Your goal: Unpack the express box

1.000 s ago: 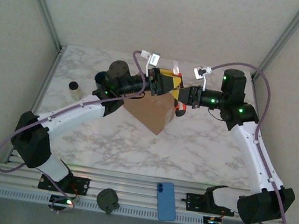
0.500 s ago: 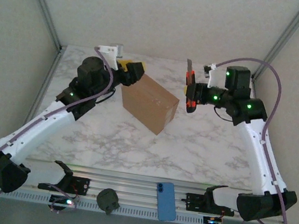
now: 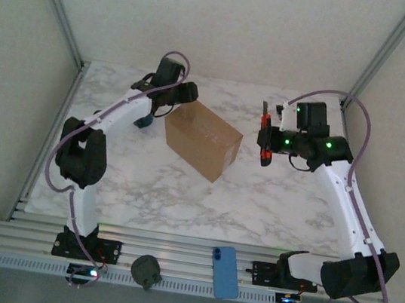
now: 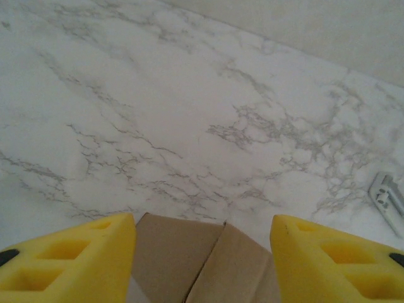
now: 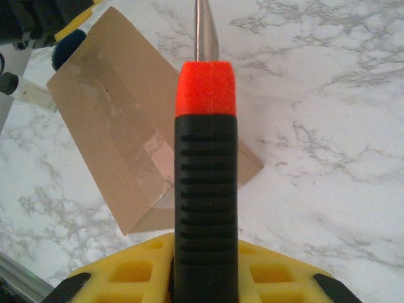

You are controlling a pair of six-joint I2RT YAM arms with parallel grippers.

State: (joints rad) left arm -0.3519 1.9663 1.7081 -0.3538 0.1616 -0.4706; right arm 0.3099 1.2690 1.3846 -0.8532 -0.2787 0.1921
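Top external: box (image 3: 202, 140) sits at the middle of the desk (image 3: 271, 200), taped shut. Left hand (image 4: 202, 221) spread by its back corner; right hand (image 5: 205, 265) pinches a knife (image 5: 205, 170). Cardboard looks light and stiff, so brace the sides and cut along the tape (image 5: 126, 126).

A robotics lab is indicated: a marble-patterned table (image 3: 271, 200) enclosed by plain panels (image 3: 229, 26), aluminium rails (image 3: 179, 253) fixed at 6 o'clock.

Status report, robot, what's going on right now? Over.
Left claw open at express box corner. Right claw shut on knife, apart from box. Box taped shut.
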